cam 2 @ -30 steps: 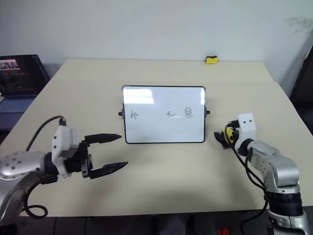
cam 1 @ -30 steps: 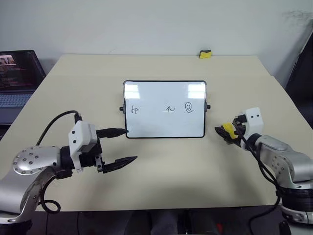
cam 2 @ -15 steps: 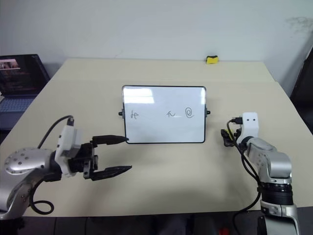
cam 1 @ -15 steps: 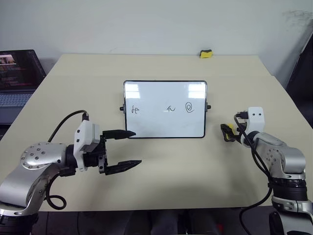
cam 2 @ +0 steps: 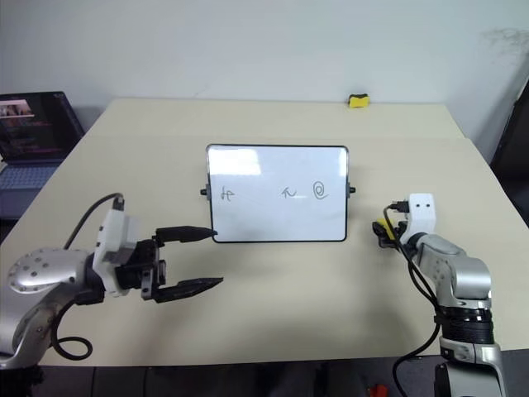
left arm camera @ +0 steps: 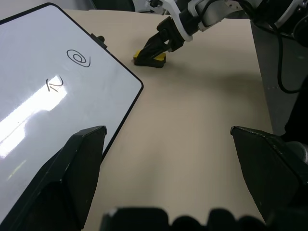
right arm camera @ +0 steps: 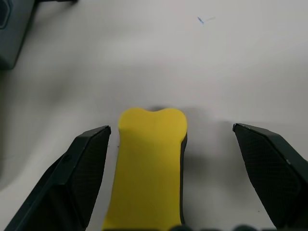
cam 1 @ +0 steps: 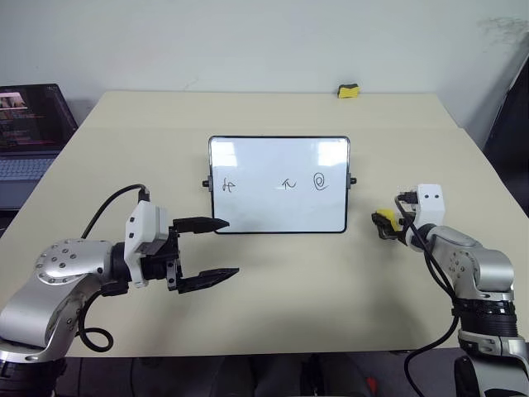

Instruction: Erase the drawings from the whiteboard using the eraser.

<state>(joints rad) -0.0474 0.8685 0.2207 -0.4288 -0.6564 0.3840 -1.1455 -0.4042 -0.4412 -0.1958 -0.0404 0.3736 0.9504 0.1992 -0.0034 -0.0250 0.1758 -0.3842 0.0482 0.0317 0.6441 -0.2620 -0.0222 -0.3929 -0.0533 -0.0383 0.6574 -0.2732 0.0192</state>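
eraser on the table between spread fingers

the right gripper point(right arm camera: 159, 144) stood spread wide around the eraser point(right arm camera: 150, 168), which lay on the table point(cam 1: 289, 281) right of the whiteboard point(cam 1: 278, 184). the drawings point(cam 1: 285, 184) remained. the left gripper point(cam 1: 216, 248) gaped empty.

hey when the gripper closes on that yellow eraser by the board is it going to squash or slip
Probably squash a little: the eraser looks like soft yellow foam, its far end already dented. It looks light for its size. Slipping seems unlikely, since the foam looks matte; it lies flat between the open right gripper fingers, so it shouldn't roll.
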